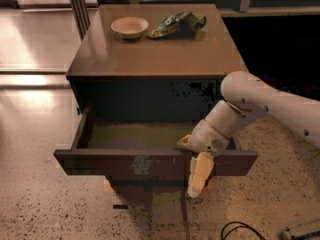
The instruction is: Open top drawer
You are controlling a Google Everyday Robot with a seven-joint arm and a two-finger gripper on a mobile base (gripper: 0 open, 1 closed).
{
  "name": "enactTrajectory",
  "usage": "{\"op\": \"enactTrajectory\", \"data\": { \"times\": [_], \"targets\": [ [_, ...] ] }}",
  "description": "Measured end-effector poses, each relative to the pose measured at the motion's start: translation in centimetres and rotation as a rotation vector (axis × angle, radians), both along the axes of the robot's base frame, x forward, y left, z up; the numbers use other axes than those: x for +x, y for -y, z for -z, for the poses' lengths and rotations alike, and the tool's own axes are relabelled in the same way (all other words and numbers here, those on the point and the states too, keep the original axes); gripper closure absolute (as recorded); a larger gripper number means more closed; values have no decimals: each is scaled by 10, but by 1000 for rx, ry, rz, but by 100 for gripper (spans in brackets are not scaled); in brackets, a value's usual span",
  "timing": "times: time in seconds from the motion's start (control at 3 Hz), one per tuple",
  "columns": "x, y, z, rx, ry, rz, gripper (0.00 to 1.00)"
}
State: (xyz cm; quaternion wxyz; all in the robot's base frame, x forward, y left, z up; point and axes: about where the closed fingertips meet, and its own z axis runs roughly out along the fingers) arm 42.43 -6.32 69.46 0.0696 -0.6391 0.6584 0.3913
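Note:
The top drawer [125, 163] of the dark brown cabinet [155, 54] stands pulled out toward me. Its long front panel is nearest the camera and its shallow olive-brown inside [135, 136] shows and holds nothing. My gripper [192, 156] is at the panel's top edge, right of the middle. One pale finger [200, 176] hangs down in front of the panel and the other sits behind it inside the drawer, so the open fingers straddle the panel. The white arm [270, 101] reaches in from the right. The lower drawers are hidden under the open one.
A small pale bowl [129, 26] and a green snack bag [177, 24] lie at the back of the cabinet top. Speckled floor [45, 204] surrounds the cabinet. A dark cable [240, 230] lies on the floor at the lower right.

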Motion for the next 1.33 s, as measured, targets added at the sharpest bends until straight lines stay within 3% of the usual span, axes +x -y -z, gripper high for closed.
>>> {"op": "enactTrajectory", "data": {
  "times": [0.67, 1.0, 1.33],
  "targets": [
    [-32, -8, -5, -14, -21, -24, 0],
    [-33, -8, -5, -14, -21, -24, 0],
    [-49, -14, -2, -27, -48, -54, 0]
  ]
}}
